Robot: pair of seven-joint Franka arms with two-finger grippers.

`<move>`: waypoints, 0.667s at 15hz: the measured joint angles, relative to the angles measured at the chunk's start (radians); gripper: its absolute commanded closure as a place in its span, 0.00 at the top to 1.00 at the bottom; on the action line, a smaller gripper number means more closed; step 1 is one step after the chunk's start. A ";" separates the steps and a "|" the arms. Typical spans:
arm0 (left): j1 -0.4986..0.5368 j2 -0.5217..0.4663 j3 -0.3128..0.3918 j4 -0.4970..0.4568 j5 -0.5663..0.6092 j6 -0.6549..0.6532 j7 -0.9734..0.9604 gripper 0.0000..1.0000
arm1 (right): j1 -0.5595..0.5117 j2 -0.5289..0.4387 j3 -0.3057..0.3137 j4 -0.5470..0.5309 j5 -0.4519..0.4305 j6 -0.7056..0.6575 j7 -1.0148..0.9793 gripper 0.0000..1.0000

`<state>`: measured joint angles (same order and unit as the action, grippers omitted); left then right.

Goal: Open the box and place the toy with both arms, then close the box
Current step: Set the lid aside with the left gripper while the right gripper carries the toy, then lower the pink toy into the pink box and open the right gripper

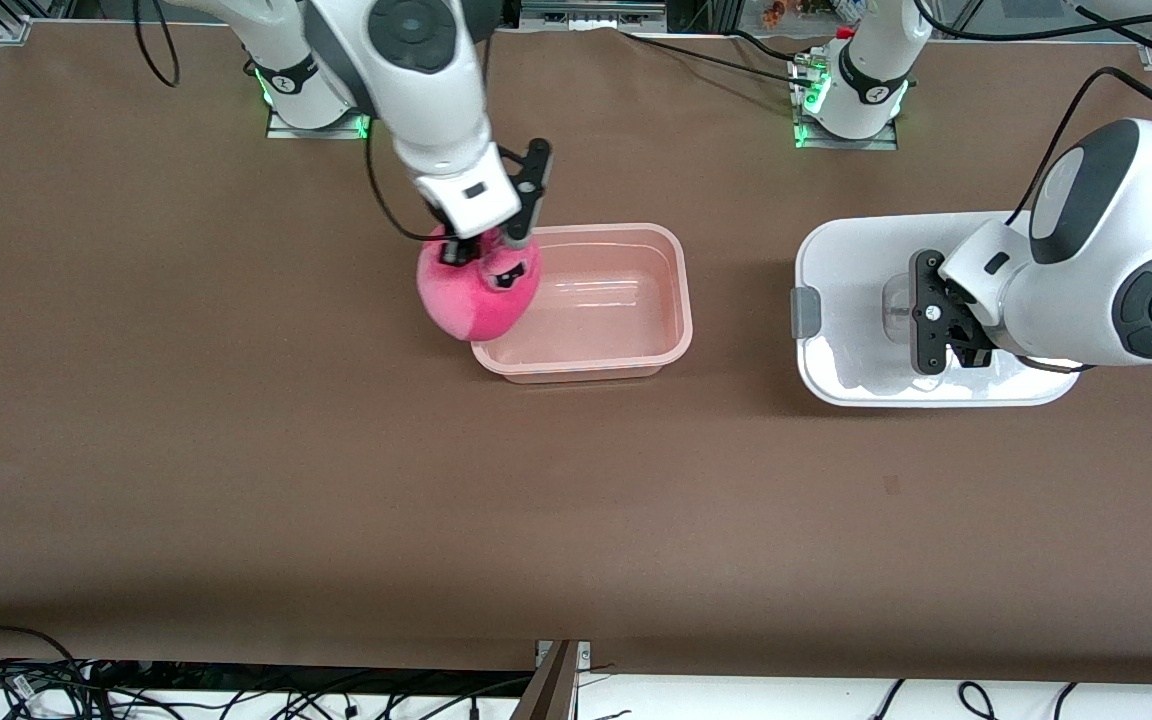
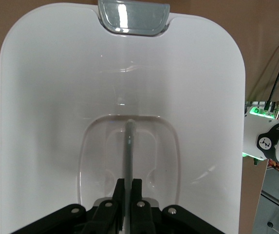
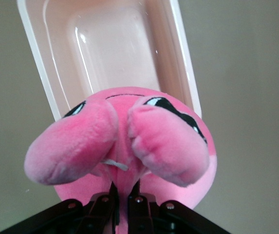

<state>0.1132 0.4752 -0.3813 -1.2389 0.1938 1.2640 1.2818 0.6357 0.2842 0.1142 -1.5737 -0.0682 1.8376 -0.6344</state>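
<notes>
The box's pale pink tub [image 1: 636,350] stands open mid-table. My right gripper [image 1: 481,250] is shut on the bright pink plush toy [image 1: 476,295] and holds it over the tub's rim at the end toward the right arm. In the right wrist view the toy [image 3: 154,131] hangs from the gripper [image 3: 124,187] above the empty tub [image 3: 115,53]. The white lid [image 1: 836,290] is held in the air toward the left arm's end of the table. My left gripper [image 1: 911,312] is shut on its centre handle [image 2: 129,146]; it also shows in the left wrist view [image 2: 129,183].
A grey clip [image 1: 805,312] sits on the lid's edge that faces the tub, seen too in the left wrist view [image 2: 133,17]. Bare brown table lies between tub and lid. Cables run along the table edge nearest the front camera.
</notes>
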 measured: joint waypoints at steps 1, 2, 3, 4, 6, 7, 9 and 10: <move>-0.002 0.003 -0.004 0.000 0.000 0.000 0.000 0.00 | 0.018 0.029 0.000 0.030 -0.002 0.000 0.000 0.00; -0.007 0.004 -0.007 0.000 0.000 0.000 0.000 0.00 | 0.031 0.055 -0.001 0.056 -0.003 0.000 0.002 0.00; -0.011 0.005 -0.010 0.000 0.000 0.000 0.000 0.00 | 0.044 0.076 -0.002 0.075 -0.005 0.000 0.006 0.00; -0.013 0.005 -0.012 0.000 0.000 0.000 0.000 0.00 | 0.057 0.091 -0.002 0.085 -0.015 0.000 0.012 0.00; -0.016 0.005 -0.014 0.000 0.000 0.000 0.000 0.00 | 0.087 0.114 -0.002 0.091 -0.067 0.000 0.042 0.00; -0.016 0.005 -0.014 0.000 0.000 0.000 0.000 0.00 | 0.101 0.126 -0.002 0.091 -0.090 -0.001 0.058 0.00; -0.016 0.005 -0.014 0.000 0.000 0.000 0.000 0.00 | 0.115 0.156 -0.002 0.091 -0.115 -0.001 0.079 0.00; -0.016 0.006 -0.014 0.000 0.000 0.000 0.000 0.00 | 0.116 0.172 -0.002 0.092 -0.121 -0.001 0.082 0.00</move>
<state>0.0975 0.4809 -0.3949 -1.2388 0.1938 1.2641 1.2819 0.7517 0.4564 0.1124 -1.4820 -0.1896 1.8368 -0.5527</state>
